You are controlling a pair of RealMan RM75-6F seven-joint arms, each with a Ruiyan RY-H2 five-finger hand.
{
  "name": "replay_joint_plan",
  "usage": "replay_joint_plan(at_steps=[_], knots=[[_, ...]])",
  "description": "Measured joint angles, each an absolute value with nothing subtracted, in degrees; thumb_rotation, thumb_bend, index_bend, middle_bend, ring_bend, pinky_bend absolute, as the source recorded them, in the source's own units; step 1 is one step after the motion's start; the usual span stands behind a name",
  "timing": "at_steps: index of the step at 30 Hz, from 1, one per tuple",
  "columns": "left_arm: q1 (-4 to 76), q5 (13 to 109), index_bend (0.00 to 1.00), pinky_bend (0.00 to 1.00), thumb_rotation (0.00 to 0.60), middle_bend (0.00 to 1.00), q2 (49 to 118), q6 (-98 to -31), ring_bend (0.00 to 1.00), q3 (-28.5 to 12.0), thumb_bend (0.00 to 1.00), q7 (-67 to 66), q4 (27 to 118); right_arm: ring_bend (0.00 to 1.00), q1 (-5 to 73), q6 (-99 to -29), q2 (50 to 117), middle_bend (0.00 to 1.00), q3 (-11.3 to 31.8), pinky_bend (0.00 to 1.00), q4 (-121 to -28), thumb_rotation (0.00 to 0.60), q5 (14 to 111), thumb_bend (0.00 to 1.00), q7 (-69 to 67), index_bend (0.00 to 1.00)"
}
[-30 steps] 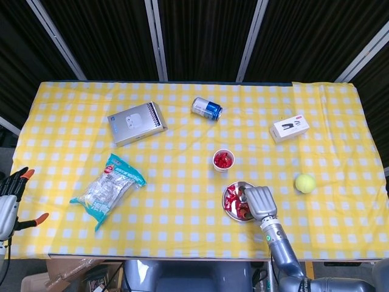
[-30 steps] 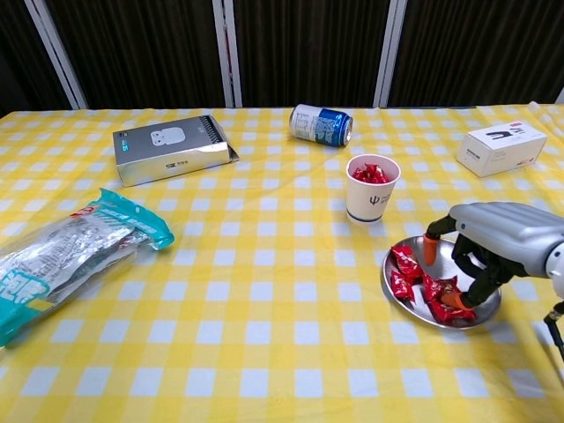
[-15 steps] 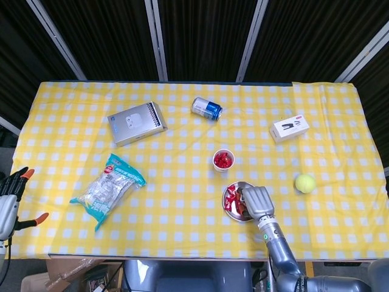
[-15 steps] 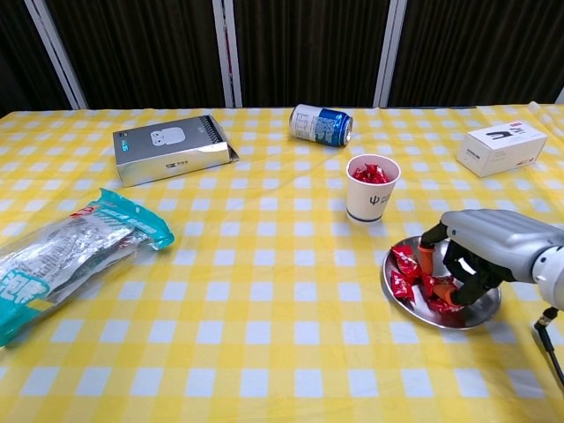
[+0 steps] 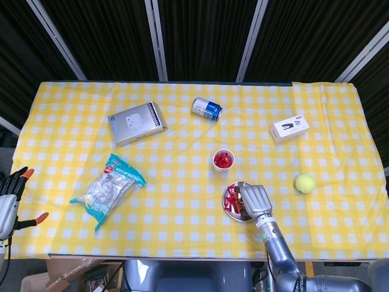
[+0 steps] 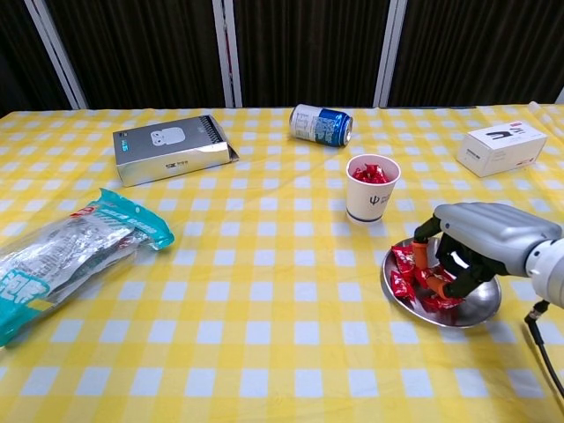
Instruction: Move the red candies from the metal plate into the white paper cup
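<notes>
The right hand [image 6: 471,242] has slid leftward across the metal plate [image 6: 476,308] over the last second, and its curled fingers [image 6: 423,256] now reach down among the red candies [image 6: 407,273] piled on the plate's left half. Whether a candy is actually pinched cannot be told: the orange fingertips sit against the wrappers, but the palm hides the contact. It looks like a pick in progress, not yet a lift.

Just beyond the plate stands the white paper cup [image 6: 371,189], upright and already holding several red candies, so part of the job is done. The remaining candies lie near the cup, a short carry away.

The left hand [image 5: 11,198] waits far from the plate, off the table's left edge, fingers spread and holding nothing.

A yellow-and-white checked tablecloth [image 6: 264,308] covers the table. Further from the plate lie a snack bag [image 6: 70,251], a tennis ball [image 5: 305,183], a grey box [image 6: 172,148], a tipped blue can [image 6: 321,124] and a small white box [image 6: 502,148]. Dark curtains [image 6: 300,44] with pale uprights close the back.
</notes>
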State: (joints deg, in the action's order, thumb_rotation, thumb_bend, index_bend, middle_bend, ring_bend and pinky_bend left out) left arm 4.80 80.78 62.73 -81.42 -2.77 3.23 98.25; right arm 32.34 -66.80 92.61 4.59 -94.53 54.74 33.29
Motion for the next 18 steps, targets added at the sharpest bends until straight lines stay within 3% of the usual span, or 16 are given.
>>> replay_joint_plan(at_steps=[18], knots=[[5.0, 80.2, 0.00, 0.00, 0.600, 0.00, 62.6, -80.8, 0.00, -2.8, 0.04, 3.2, 98.6, 0.84, 35.4, -68.0, 87.3, 0.83, 13.3, 0.95, -101.4, 0.600, 54.4, 0.47, 33.1, 0.55]])
